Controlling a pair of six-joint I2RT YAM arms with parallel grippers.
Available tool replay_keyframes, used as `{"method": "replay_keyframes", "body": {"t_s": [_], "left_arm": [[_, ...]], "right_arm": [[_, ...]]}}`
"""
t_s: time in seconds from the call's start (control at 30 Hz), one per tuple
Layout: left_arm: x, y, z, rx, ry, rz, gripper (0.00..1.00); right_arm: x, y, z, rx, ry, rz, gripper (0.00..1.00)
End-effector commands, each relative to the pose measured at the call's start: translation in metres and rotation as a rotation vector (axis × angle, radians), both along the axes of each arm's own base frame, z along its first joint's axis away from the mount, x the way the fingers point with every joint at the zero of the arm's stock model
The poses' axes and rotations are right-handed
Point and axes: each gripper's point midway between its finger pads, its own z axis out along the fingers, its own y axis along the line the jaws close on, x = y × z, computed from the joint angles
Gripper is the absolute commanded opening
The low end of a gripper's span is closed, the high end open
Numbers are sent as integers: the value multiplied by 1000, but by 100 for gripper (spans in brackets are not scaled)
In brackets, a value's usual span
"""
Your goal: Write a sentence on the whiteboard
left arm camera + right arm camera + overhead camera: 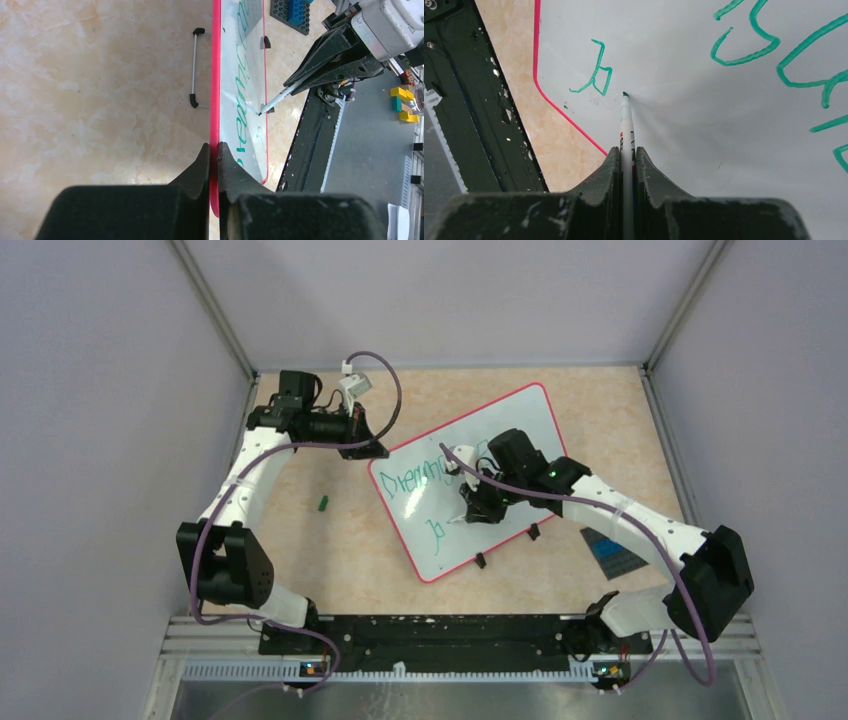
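The whiteboard (505, 435), white with a red rim, lies askew mid-table and carries green handwriting (425, 472). My left gripper (372, 448) is shut on its red rim (215, 100) at the upper left corner, one finger on each face (213, 146). My right gripper (475, 502) is shut on a white marker (626, 127), which runs straight out between the fingers (626, 149). The marker's green tip (625, 94) touches the board (704, 115) just right of a small green mark (596, 75). The marker (277, 98) also shows in the left wrist view.
A small green cap (323, 504) lies on the table left of the board. A dark grey studded plate (612, 552) with a blue brick sits at the right. Two black feet (481, 561) stick out at the board's near edge. Enclosure walls stand on three sides.
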Motion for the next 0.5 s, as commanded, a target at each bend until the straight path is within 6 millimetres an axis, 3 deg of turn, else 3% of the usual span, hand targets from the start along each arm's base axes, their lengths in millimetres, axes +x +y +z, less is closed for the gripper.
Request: {"method": "replay_keyframes", "body": {"t_s": [0.0,0.2,0.47], "left_arm": [[-13,-2,-20,54,50,-14,0],[-13,-2,-22,57,53,-13,0],[-13,-1,-22,58,52,-12,0]], "right_arm": [[18,17,25,72,-63,-7,0],[10,19,13,51,-39,21,0],[-3,6,-6,2,-14,36,0]]}}
